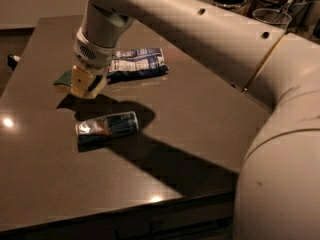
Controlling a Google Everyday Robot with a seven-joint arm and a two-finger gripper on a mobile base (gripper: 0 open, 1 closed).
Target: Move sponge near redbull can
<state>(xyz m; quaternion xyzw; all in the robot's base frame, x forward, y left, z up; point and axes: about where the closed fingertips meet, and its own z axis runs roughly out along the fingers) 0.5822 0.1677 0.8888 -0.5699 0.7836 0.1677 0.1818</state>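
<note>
Carry phase, seemingly. Clenched sponge [63, 78] in gripper [84, 84], aloft just at the far side of the toppled redbull can [107, 125]. Called next for lowering beside it and letting go.

The end effector [82, 84] holds the sponge [62, 78] behind the redbull can [106, 125], left of the snack bag [137, 62].

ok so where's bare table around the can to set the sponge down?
Bare patches: left of the redbull can, and the wide strip between it and the front edge of the table. Right of it is bare too. Crowded behind: the gripper holding the sponge, then the snack bag.
</note>
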